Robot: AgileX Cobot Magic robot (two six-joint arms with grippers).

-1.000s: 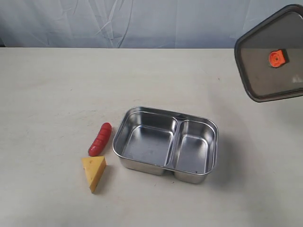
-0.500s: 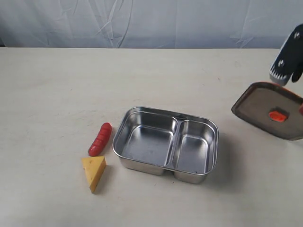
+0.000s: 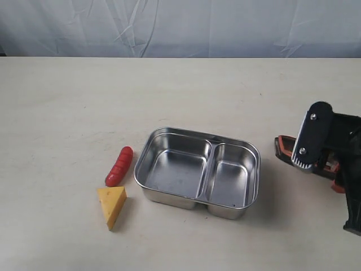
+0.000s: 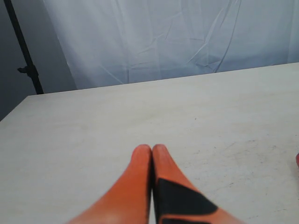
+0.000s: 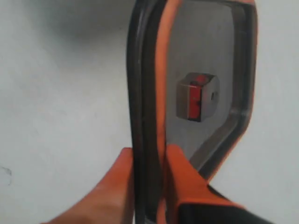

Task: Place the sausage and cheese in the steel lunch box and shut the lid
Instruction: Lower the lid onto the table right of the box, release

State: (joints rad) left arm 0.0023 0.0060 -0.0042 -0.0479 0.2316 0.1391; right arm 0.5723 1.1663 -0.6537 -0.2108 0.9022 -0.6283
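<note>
Exterior: sausage and cheese are lying lower left beside the empty lunch box; your right gripper is holding the lid at the right edge.
Left wrist: left gripper is sitting closed, empty.
Right wrist: you're pinching only the rim, so the lid may slip or twist.

Lid dropped from upper right to low beside steel lunch box.

1. Staged robot test bench, lab-like.
2. Plain pale table; wrinkled cloth backdrop hung behind its far edge.
3. Black stand pole beside the backdrop.
4. Props: toy sausage, cheese.
</note>
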